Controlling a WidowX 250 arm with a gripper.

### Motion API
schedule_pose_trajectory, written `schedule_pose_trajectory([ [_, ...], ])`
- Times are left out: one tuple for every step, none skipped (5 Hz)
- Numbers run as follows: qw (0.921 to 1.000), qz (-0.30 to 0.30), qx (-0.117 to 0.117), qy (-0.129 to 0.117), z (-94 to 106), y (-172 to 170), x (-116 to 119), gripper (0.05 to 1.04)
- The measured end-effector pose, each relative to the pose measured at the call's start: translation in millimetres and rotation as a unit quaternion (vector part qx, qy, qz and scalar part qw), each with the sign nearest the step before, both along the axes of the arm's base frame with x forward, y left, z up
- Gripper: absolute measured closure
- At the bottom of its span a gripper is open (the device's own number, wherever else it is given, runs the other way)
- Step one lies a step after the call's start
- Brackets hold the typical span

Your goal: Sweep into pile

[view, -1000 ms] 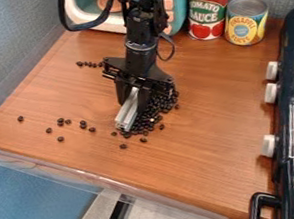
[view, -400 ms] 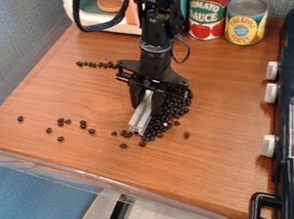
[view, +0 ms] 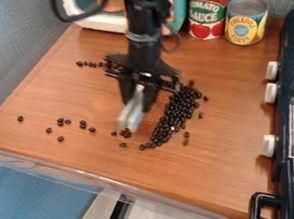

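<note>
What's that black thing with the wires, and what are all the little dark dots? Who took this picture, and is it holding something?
The black thing is a robot arm, and the part at its lower end is its gripper. A camera looking down at a slant took the picture. The dots look like little dark beans on a wooden counter. Many are bunched in a long heap; others are scattered. The job is sweeping them into a pile. A pale piece is held in the gripper. Behind are two cans, and beside them is a stove.
</note>
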State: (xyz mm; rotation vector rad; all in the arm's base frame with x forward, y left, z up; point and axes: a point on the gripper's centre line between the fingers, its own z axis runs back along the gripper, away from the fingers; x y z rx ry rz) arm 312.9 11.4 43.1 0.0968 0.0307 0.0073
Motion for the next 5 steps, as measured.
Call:
schedule_pose_trajectory([
  [0.9989,0.037,0.003,-0.027,33.6,25,-5,0.703],
  [0.9962,0.080,0.025,-0.024,43.5,55,-11,0.703],
  [0.9886,0.142,0.043,-0.024,40.3,89,-5,0.703],
  [0.9822,0.177,0.062,-0.014,27.4,113,1,0.703],
  [0.9777,0.193,0.082,-0.012,14.2,138,11,0.703],
])
